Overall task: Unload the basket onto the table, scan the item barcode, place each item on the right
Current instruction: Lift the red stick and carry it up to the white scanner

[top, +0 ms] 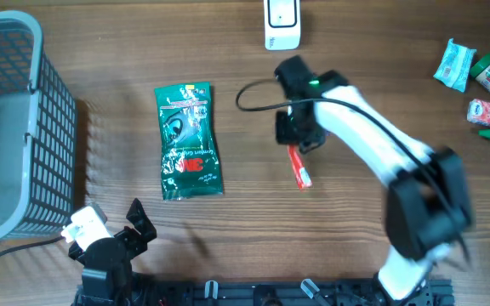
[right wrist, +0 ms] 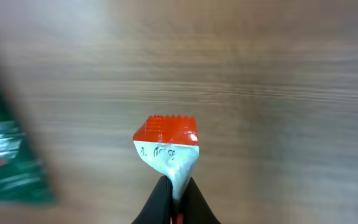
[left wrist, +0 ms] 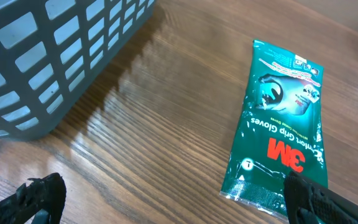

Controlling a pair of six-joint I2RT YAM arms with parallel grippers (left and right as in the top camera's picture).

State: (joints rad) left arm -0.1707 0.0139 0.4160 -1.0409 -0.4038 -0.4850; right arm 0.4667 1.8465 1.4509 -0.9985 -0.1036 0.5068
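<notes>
Right gripper (right wrist: 173, 194) is pinched tight on the white tail of a small red-and-white sachet (right wrist: 165, 138), which sits mid-table just right of the green 3M glove pack (top: 190, 140) and below the white scanner unit (top: 281, 24) at the far edge. Left gripper (top: 140, 223) hangs with its jaws wide apart near the grey basket (top: 32, 51), holding nothing. Judging by this, the pick-up step is in hand, though whether the sachet is clear of the table (top: 100, 51) is hard to tell. Next, it likely needs carrying to the scanner with its printed face turned toward the window. Its long axis runs straight out from the fingers, serrated red end pointing away, toward the near edge in the overhead view
</notes>
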